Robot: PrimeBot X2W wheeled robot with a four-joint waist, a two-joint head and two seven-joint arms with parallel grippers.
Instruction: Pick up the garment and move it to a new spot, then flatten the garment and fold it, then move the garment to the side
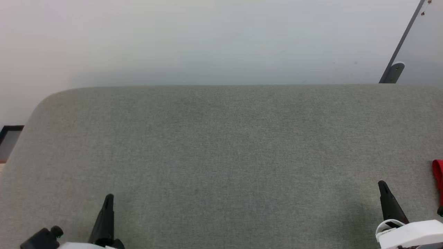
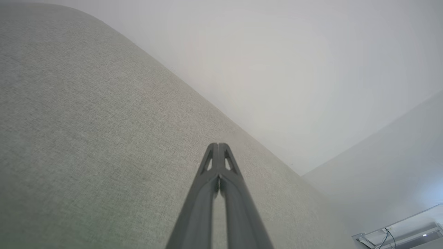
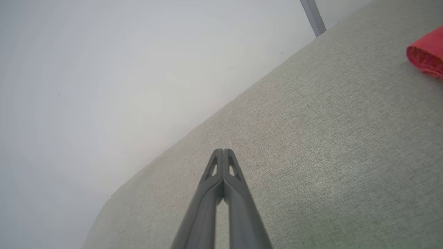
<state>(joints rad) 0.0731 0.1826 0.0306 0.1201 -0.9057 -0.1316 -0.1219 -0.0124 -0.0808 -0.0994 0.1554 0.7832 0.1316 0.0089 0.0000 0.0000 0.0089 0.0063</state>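
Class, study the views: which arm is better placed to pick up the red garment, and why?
Likely right. The garment lies on the grey surface close to the right end effector; the left end effector is far across. Both are shut, so it must open first.

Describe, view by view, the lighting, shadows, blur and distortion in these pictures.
Head view: soft, even light, no glare; a faint shadow on the grey fabric surface beside the right gripper. Left wrist view: the wide-angle lens bends the surface's edge; the left gripper softens near the lens. Right wrist view: washed-out wall; the garment is cut off by the frame edge.
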